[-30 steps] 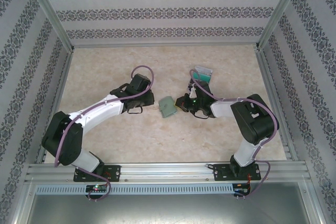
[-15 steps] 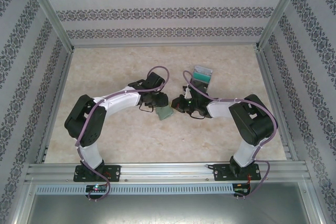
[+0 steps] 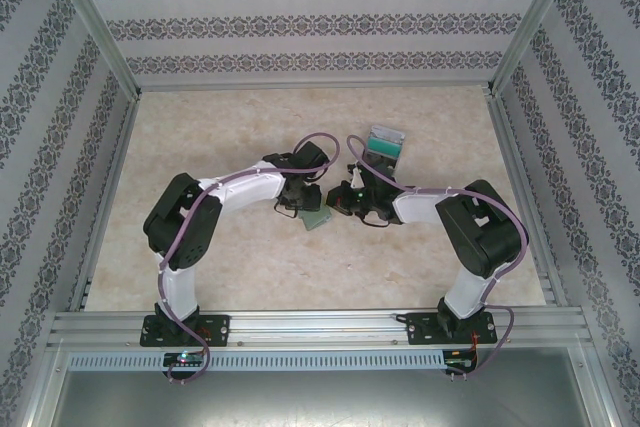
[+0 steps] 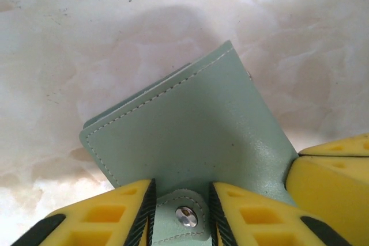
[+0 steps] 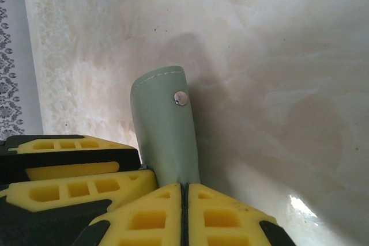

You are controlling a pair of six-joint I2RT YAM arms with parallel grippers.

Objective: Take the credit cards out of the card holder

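Observation:
The sage-green card holder (image 3: 318, 217) lies mid-table between my two grippers. My left gripper (image 3: 306, 199) comes at it from the left. In the left wrist view the left gripper (image 4: 181, 191) is closing on the holder's snap tab (image 4: 185, 216), one pad at each edge, and the holder's cover (image 4: 184, 131) spreads out beyond. My right gripper (image 5: 183, 187) is shut on one flap of the card holder (image 5: 164, 125), which stands up from the closed jaws with a snap stud (image 5: 181, 98) near its top. The credit cards (image 3: 385, 144) lie in a small teal stack behind the right gripper (image 3: 340, 203).
The pale marbled table (image 3: 200, 137) is framed by aluminium rails (image 3: 110, 197) and patterned walls. The right gripper's yellow finger (image 4: 331, 168) shows at the lower right of the left wrist view. The left gripper's yellow fingers (image 5: 69, 168) crowd the lower left of the right wrist view.
The left arm swung right from a spot clear of the holder. Its jaws widened, and are now closing on the snap tab. The right gripper kept its hold and barely moved.

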